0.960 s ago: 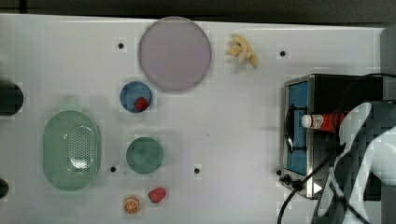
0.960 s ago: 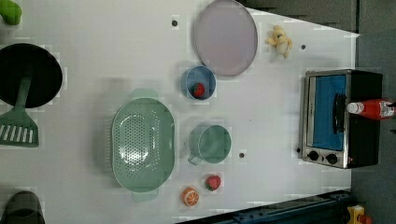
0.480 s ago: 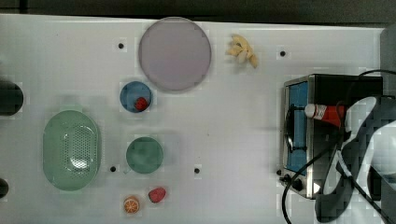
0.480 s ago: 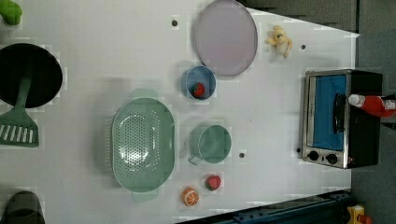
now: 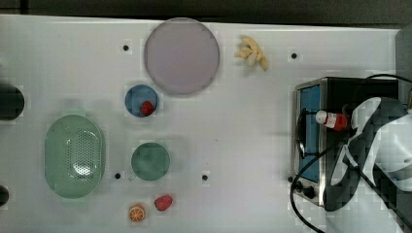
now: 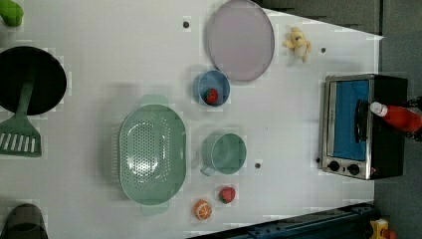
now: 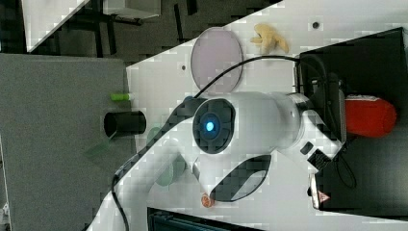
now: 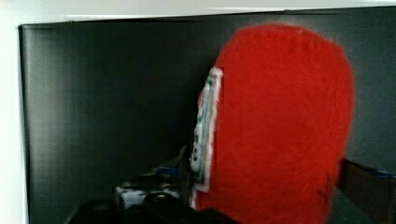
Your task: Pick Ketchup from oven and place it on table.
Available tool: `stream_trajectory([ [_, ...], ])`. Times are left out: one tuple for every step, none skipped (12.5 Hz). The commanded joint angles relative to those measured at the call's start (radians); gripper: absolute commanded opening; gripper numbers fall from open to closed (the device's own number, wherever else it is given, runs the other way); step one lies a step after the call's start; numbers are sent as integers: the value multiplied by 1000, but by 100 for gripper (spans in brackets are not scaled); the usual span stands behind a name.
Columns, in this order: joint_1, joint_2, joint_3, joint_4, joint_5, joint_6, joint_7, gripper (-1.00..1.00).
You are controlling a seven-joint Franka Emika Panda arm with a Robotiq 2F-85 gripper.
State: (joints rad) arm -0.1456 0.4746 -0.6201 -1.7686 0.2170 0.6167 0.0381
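My pincer is spread wide around the slim red ketchup bottle [image 6: 400, 117] lying on the black boxy oven [image 6: 385, 159].

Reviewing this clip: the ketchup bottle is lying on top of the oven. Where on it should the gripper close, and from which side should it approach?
Probably the red body of the ketchup, behind the white cap, coming straight down from above. It lies flat on the oven roof, cap toward the glass door, so its long rounded sides are free. The fingers should span its narrow width; the tapering cap end looks likelier to slip.

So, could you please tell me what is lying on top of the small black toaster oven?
A slim red ketchup bottle lies on the oven; in the top view the arm covers its base.
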Motion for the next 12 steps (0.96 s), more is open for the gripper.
stream_trajectory([
  [-15, -23, -3, 7, -1, -20, -32, 43],
  [-14, -27, -2, 10, -1, -20, -33, 24],
  [-13, -28, -3, 14, -1, -20, -33, 24],
  [-13, -33, -3, 23, -3, -22, -33, 24],
  [-10, -42, -3, 38, -7, -22, -34, 24],
  [-6, -54, -3, 59, -10, -24, -38, 24],
  [4, -72, -2, 83, -15, -32, -53, 24],
  [19, -92, -1, 107, -35, -48, -81, 24],
  [40, -111, 1, 131, -62, -79, -113, 24],
  [66, -133, 5, 152, -79, -126, -136, 24],
  [95, -156, 13, 168, -84, -179, -140, 24],
  [127, -181, 25, 182, -84, -241, -140, 24],
])
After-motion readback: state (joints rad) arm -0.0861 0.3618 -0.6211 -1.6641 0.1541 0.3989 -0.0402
